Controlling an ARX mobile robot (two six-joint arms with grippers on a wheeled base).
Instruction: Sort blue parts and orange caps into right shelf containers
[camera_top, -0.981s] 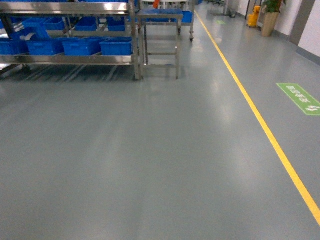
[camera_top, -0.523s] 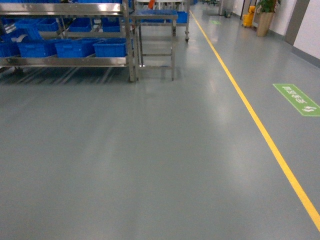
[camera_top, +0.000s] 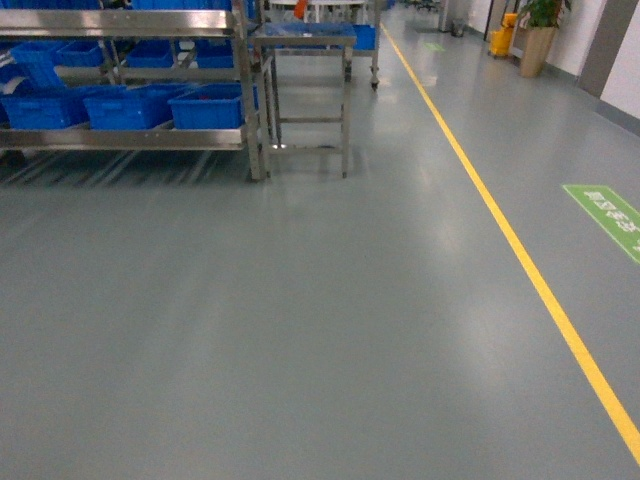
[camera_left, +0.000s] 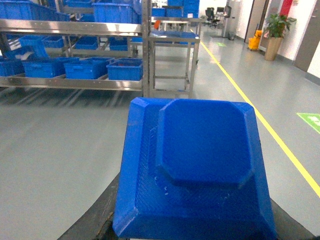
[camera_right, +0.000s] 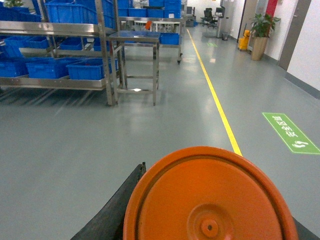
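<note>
A chunky blue part (camera_left: 200, 160) with a raised octagonal face fills the left wrist view, and my left gripper (camera_left: 195, 222) is shut on it; black fingers (camera_left: 95, 220) show at its lower edges. A round orange cap (camera_right: 210, 200) with a small centre boss fills the bottom of the right wrist view, held in my shut right gripper (camera_right: 210, 222). Bright blue crates (camera_top: 210, 108) stand in a row on the low level of a steel shelf (camera_top: 120, 140) at the far left. Neither gripper shows in the head view.
A small steel stand (camera_top: 305, 40) adjoins the shelf's right end. A yellow floor line (camera_top: 520, 260) runs away on the right, with a green floor sign (camera_top: 612, 215) beyond it. A potted plant (camera_top: 540, 30) and yellow bucket (camera_top: 503, 38) stand far back.
In the head view the shelf and stand have slid left and lower and look a little nearer. The green floor sign has moved down and to the right.
</note>
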